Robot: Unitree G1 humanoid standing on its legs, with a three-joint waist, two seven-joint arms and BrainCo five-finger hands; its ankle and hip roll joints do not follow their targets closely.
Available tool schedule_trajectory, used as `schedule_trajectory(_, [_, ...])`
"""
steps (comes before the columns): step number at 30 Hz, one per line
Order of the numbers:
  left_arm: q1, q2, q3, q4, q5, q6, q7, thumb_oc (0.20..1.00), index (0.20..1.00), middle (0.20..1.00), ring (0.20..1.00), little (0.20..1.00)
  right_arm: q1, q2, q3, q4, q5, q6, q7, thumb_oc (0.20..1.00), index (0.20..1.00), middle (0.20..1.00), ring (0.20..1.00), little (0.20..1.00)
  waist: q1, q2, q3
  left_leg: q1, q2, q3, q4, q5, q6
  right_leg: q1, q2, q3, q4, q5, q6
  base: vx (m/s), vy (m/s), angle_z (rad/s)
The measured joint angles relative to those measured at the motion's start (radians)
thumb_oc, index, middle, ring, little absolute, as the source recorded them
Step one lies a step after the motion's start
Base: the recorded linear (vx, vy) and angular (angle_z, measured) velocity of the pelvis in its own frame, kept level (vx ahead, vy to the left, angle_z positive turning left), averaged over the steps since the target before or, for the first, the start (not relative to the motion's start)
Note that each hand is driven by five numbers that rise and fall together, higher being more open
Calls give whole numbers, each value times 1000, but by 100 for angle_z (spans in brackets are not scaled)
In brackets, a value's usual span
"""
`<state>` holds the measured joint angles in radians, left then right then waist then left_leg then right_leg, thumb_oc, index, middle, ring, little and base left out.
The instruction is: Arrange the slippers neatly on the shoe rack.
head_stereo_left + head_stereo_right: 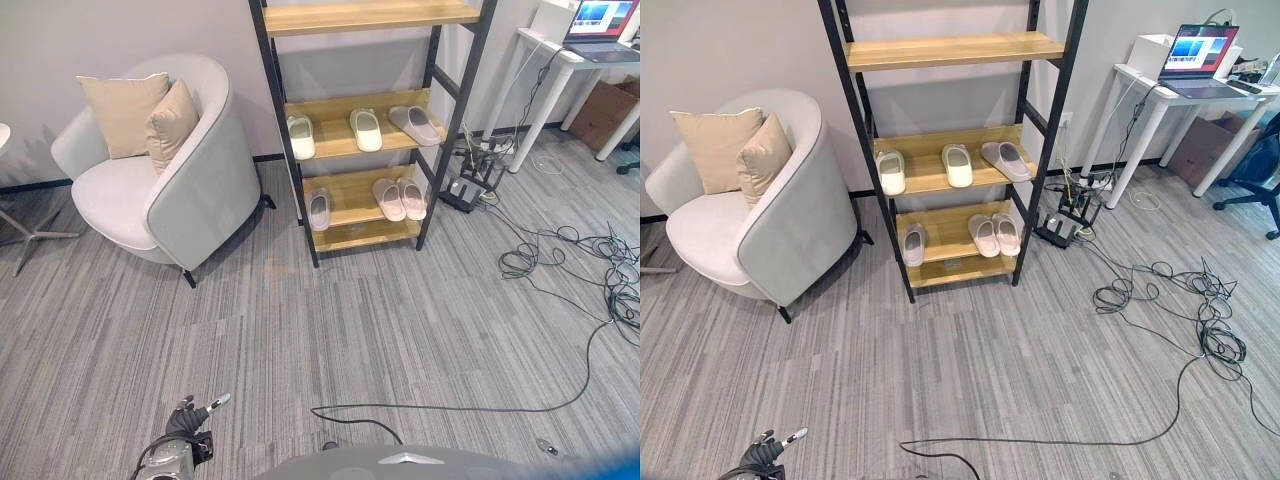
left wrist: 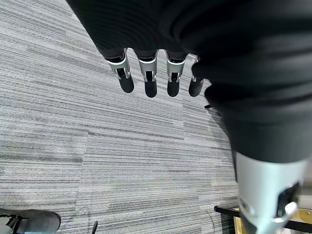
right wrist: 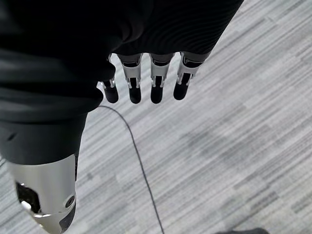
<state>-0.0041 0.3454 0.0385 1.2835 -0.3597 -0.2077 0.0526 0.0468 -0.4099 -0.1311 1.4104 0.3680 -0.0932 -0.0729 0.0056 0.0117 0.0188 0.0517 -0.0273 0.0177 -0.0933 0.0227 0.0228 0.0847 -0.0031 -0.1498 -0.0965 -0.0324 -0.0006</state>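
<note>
Wooden shoe rack (image 1: pixel 352 140) holds six slippers (image 1: pixel 367 130) — left robot hand (image 2: pixel 151 78) and right robot hand (image 3: pixel 146 83) relaxed, empty

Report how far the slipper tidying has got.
Looks partly done: six slippers sit on the shoe rack. The middle shelf holds two white slippers and a grey slipper lying askew; the lower shelf holds a pink pair and a lone grey slipper. Both robot hands, left and right, hang open and hold nothing. Left: pairing the white ones and the grey ones.
</note>
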Motion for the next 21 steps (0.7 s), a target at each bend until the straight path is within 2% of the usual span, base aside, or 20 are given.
schedule_trajectory(8, [27, -73, -41, 27, 51, 8, -1, 1000, 1000, 1000, 1000, 1000, 16, 19, 22, 2, 0, 6, 1, 1000, 1000, 1000, 1000, 1000, -9, 0, 8, 0, 1, 1, 0, 0, 0, -1, 1, 0, 0, -1, 0, -2, -14, 0])
schedule_trajectory(14, [22, -82, -79, 26, 117, 8, 0, 1000, 1000, 1000, 1000, 1000, 25, 54, 35, -1, 0, 6, 1, 1000, 1000, 1000, 1000, 1000, -13, -4, 14, -2, 2, 2, 0, 0, 0, -3, 2, 1, 0, -2, 1, -1, -11, 0])
schedule_trajectory(17, [15, -89, -160, 24, 157, 8, 2, 1000, 1000, 1000, 1000, 1000, 26, 60, 64, -5, -1, 6, 1, 1000, 1000, 1000, 1000, 1000, -14, 1, 28, -2, 3, 2, 0, 0, 0, -3, 2, 1, 0, -2, 2, 3, -35, 0])
schedule_trajectory(21, [13, -92, -162, 20, 197, 9, 19, 1000, 1000, 1000, 1000, 1000, 25, 62, 65, -19, -32, 6, 3, 1000, 1000, 1000, 1000, 1000, -16, 3, 34, -5, 4, 4, 0, 0, -1, -6, 3, 1, 0, -3, -1, 9, -45, 0])
